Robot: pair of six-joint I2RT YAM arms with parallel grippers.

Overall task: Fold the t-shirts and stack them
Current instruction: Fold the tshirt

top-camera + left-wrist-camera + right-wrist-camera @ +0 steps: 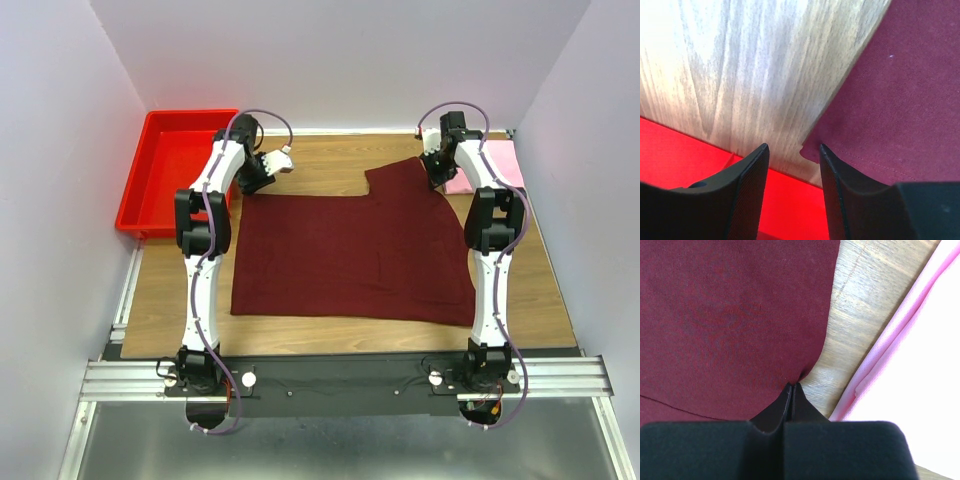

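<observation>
The wood-grain table [330,165] sits between pale walls, with a red bin [175,165] at its far left corner. The maroon t-shirt [350,255] lies spread flat across the middle. The pink t-shirt [498,160] rests folded at the far right corner, just beside your right arm.

Your right gripper [791,387] is pressed together on the maroon shirt's far right edge, and the cloth puckers into its tips. Your left gripper [792,150] stands spread and empty. The shirt's far left corner shows between its fingers, lying on the wood.

To fold cleanly, you likely need to lower the left fingers so one slides under that corner, then close on the hem alone. Lift both far corners level and together, and carry them toward you. Mind the bin wall close to the left fingers, and avoid snagging the pink shirt.
</observation>
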